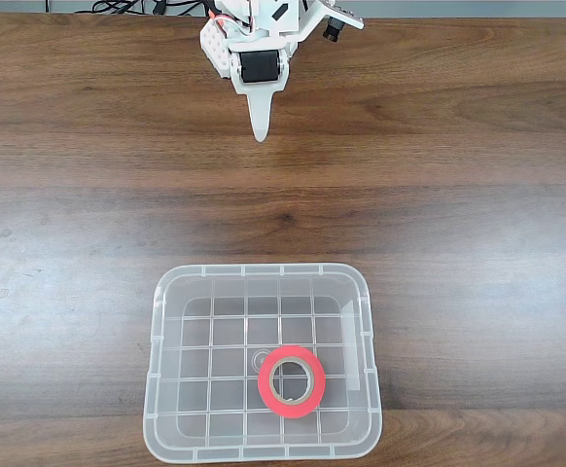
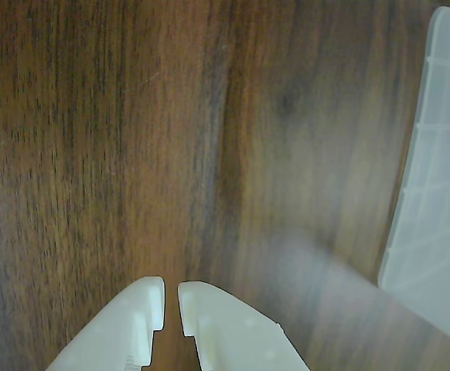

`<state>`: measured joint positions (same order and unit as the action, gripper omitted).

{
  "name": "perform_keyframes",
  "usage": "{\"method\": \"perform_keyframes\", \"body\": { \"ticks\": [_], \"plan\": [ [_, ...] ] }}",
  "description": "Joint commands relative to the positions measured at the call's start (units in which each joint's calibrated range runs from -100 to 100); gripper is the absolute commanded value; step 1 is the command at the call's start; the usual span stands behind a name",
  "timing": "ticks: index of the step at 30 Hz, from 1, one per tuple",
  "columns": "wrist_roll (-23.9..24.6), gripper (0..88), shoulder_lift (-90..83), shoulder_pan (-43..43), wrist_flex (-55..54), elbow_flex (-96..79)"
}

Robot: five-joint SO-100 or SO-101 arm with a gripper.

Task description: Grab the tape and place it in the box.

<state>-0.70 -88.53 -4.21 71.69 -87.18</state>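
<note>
The red roll of tape (image 1: 263, 385) lies flat inside the clear plastic box (image 1: 264, 269), toward its front right part in the fixed view. The box stands near the table's front edge. My white gripper (image 1: 261, 131) hangs at the far edge of the table, well away from the box, pointing down. In the wrist view the gripper (image 2: 171, 289) has its two white fingers almost touching, with nothing between them, above bare wood. A corner of the box (image 2: 441, 193) shows at the right of the wrist view.
The dark wooden table (image 1: 88, 195) stretches wide on both sides of the box and between box and arm. Black cables (image 1: 127, 8) lie along the far edge behind the arm.
</note>
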Motion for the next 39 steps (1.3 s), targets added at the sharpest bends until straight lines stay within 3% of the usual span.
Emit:
{"method": "perform_keyframes", "body": {
  "ticks": [1,7,39],
  "plan": [
    [0.2,2.1,-9.2,0.3,-1.3,-4.5],
    [2.1,2.1,-10.3,0.5,-1.5,-8.6],
    [1.8,1.6,-10.4,0.5,-1.5,-8.8]
  ]
}}
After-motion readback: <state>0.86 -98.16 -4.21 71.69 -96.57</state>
